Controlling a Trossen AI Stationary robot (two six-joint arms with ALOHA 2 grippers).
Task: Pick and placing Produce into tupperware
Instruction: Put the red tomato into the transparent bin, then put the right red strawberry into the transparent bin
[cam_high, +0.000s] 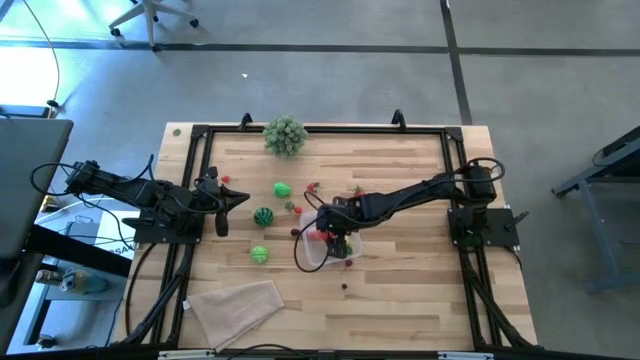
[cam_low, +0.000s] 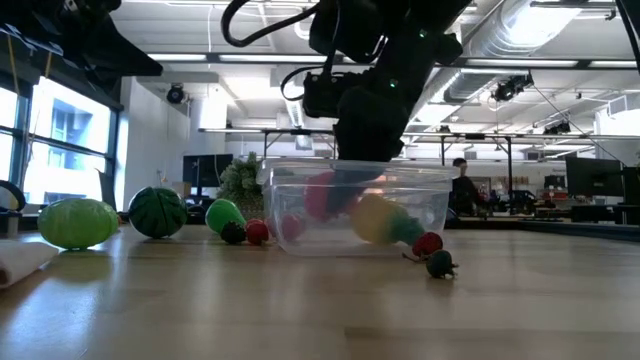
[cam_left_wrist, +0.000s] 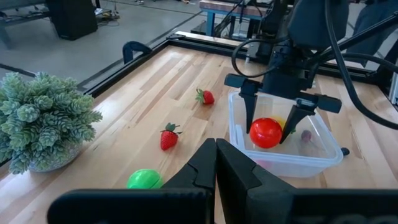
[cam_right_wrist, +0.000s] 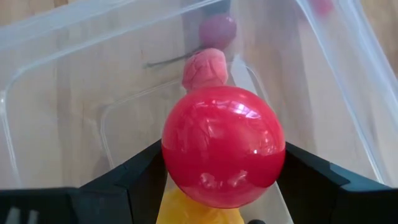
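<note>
At the front of the table (cam_high: 400, 300) lies a folded beige cloth (cam_high: 238, 306), with one tiny dark berry (cam_high: 344, 287) on the bare wood nearer the middle. Just beyond it stands the clear tupperware (cam_high: 312, 254), and the right claw (cam_left_wrist: 274, 127) hangs inside it, its fingers spread around a shiny red ball (cam_right_wrist: 222, 145) and gripping it above a yellow piece and some pinkish pieces already in the box. To the left of the container a light green ball (cam_high: 259, 254) and a dark striped green ball (cam_high: 263, 216) rest apart, with another bright green fruit (cam_high: 283, 188) and small strawberries (cam_left_wrist: 168, 138) farther back. The left claw (cam_high: 243, 199) waits clenched and empty at the table's left edge. A bushy grey-green plant (cam_high: 285, 135) stands at the far edge.
</note>
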